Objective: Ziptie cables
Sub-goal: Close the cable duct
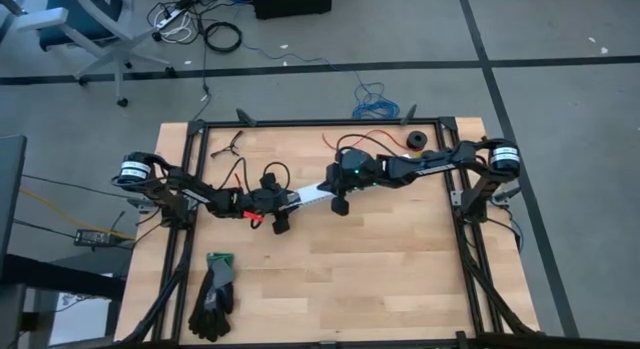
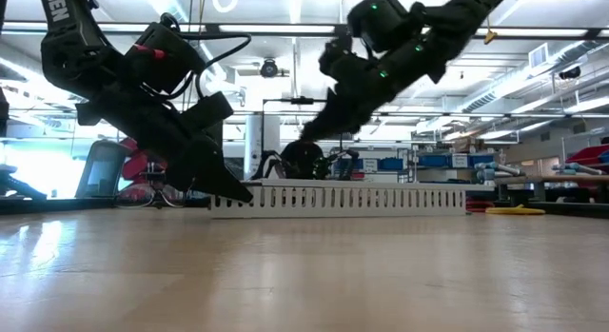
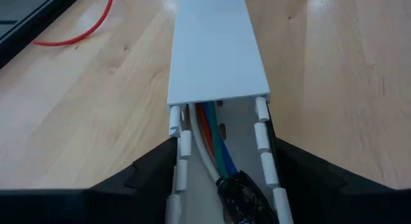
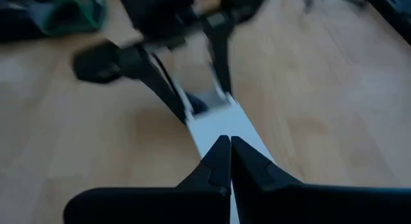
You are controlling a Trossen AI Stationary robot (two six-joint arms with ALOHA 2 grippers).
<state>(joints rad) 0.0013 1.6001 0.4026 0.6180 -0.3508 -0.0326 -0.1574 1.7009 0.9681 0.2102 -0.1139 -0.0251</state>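
I have both arms meeting mid-bench over the white channel (image 1: 312, 196), which lies slanted on the wooden bench (image 1: 400, 269), running from about 8 o'clock to 2 o'clock of bench centre. My left end effector (image 1: 283, 202) is at the channel's 8 o'clock end, fingers (image 3: 154, 169) spread just wide enough to straddle the channel, one on each side wall, touching it. The cables (image 3: 209, 137) lie inside the channel at that end: white, red, blue and green wires running under the white lid (image 3: 215, 51), with a dark-sleeved end (image 3: 243, 197) showing in the open slotted part between my left fingers. My right end effector (image 4: 230, 161) is over the lid toward the 2 o'clock end, fingers pressed narrow, tips together with no gap and nothing between them; the tips are clear above the lid top, not touching it. In the low view it sits tilted above the channel (image 2: 338, 199). A thin red wire (image 3: 74, 33) loops on the bench beside the channel. A pair of dark gloves (image 1: 214, 294) lies at 7 o'clock, well apart. A black tape roll (image 1: 414, 140) sits at 1 o'clock near the frame.
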